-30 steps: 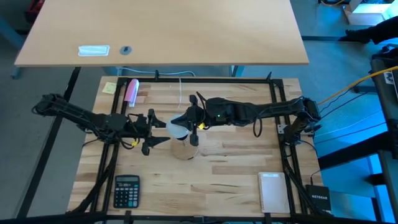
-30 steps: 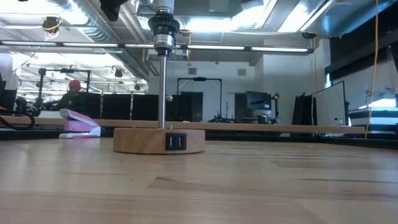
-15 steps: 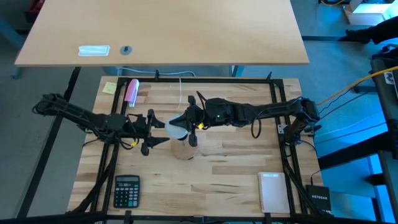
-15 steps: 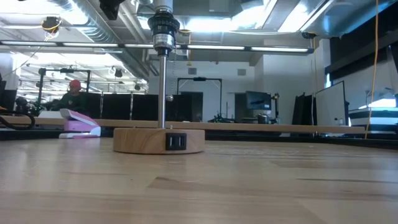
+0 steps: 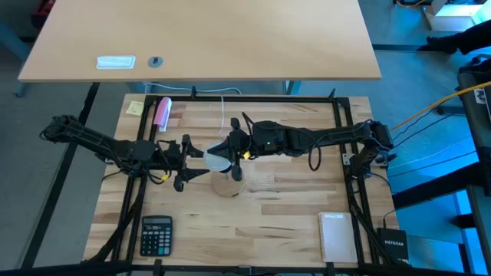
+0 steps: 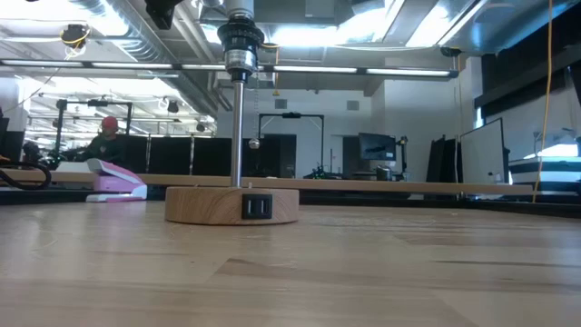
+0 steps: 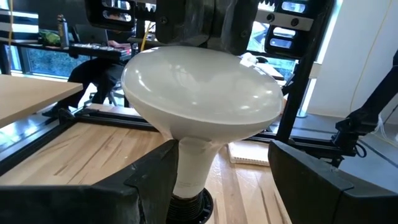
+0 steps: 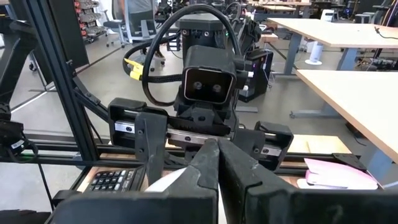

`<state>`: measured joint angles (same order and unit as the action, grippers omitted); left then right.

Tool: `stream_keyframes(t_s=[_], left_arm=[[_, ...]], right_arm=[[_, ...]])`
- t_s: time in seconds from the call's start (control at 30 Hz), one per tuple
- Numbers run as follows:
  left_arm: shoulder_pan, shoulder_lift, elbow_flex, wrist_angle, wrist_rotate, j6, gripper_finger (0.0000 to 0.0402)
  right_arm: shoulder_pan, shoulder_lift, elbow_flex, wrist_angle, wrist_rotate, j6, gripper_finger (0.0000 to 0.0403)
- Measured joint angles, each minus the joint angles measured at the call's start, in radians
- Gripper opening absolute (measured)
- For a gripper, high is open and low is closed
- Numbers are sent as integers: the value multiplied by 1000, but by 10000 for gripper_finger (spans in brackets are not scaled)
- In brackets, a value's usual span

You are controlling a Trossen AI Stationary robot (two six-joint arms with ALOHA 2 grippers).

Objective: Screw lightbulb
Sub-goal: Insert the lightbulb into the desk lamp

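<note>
At mid-table, above the round wooden base (image 5: 227, 185), the bulb (image 5: 217, 160) sits with its narrow neck down in the black socket (image 7: 186, 206) on top of the metal post (image 6: 237, 132). In the left wrist view the pale neck enters the socket collar, though how far the thread has gone in is hidden there, so I can only guess it is partly seated.

Left gripper (image 5: 189, 161) reaches in from the left with its fingers (image 7: 152, 186) spread to either side of the neck. They look just clear of it rather than clamped, with a gap showing on one side at least. Right gripper (image 5: 236, 156) comes from the other side over the globe, its two fingers (image 8: 217, 168) pressed together with nothing between them; the tips rest at or on the white globe (image 8: 165, 182).

Over the last second little has moved: the left arm keeps its place, the right gripper has risen a little, both claws are unchanged, and the bulb has not shifted in the high view. One small change shows in the low view, where a little ball behind the post (image 6: 255, 143) has swung slightly. Likely the work is between turns, with the bulb standing in the socket and more twisting needed before it is tight.
</note>
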<state>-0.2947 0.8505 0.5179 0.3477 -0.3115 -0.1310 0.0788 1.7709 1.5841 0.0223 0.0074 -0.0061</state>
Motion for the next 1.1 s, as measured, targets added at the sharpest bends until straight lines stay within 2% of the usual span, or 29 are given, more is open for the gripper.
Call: stream_keyframes(t_s=[0.4, 0.73, 1.1], left_arm=[[1, 0, 0, -6, 0, 0, 239], [1, 0, 0, -7, -3, 0, 239], [1, 0, 0, 5, -14, 8, 239]], right_arm=[[8, -24, -2, -18, -17, 0, 3], [13, -25, -1, 33, 0, -9, 3], [13, -28, 80, -70, 18, -48, 3]])
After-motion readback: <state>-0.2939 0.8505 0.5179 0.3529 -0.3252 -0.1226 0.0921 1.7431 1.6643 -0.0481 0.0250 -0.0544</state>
